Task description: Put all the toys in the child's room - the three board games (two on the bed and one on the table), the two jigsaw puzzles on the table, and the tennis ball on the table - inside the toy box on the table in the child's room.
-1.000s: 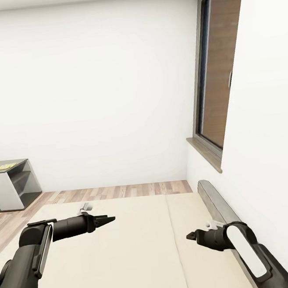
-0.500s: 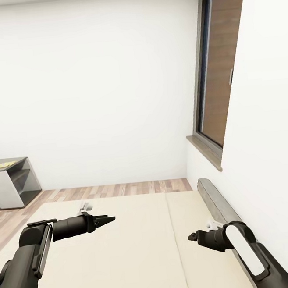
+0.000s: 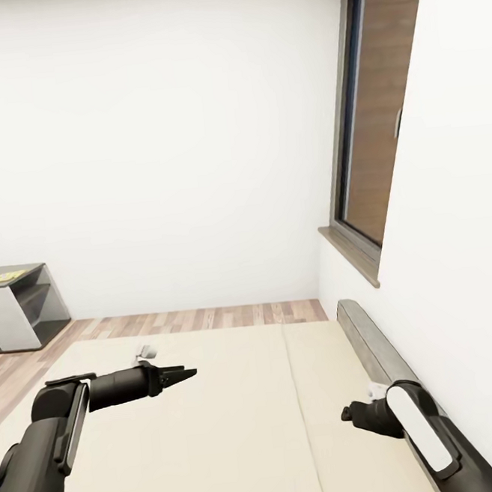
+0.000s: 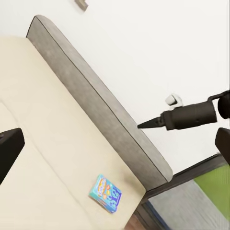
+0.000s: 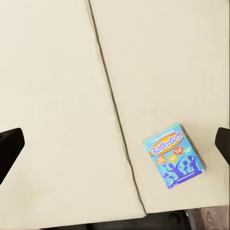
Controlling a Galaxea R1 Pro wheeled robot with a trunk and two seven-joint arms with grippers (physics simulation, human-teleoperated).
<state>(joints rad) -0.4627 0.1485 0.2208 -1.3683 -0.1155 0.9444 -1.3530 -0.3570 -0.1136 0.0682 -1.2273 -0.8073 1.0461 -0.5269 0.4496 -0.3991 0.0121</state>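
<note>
Reaching for a game on the bed [image 3: 219, 436] looks to be the step in hand, and the bed is lying under both pincers, cream, with one seam running along it. The headboard [image 3: 366, 340] is running just beside the right pincer [image 3: 346, 414], on its outer side. The bench [image 3: 14, 295] is standing well apart from the left pincer [image 3: 184, 374], far off on its outer side; something yellow is lying on it, too small to name.

Both arms are hanging over the mattress with nothing held. In each wrist view the two fingers are showing at opposite edges, so both pincers are standing apart.

The blue game [image 5: 175, 155] is lying flat on the bed ahead of the right pincer, well apart from it, nearer one finger than the other and across the seam from the other finger. It is sitting close to the bed's edge, near the end of the headboard.

To do this well, I judge the right arm is needing to centre the game between its fingers first, then turn the wrist so the fingers are spanning the shorter sides. The box is thin and the mattress is probably giving way, so coming down squarely matters; a slanted approach is risking a push toward the edge. The other toys and the toy box are out of sight.
</note>
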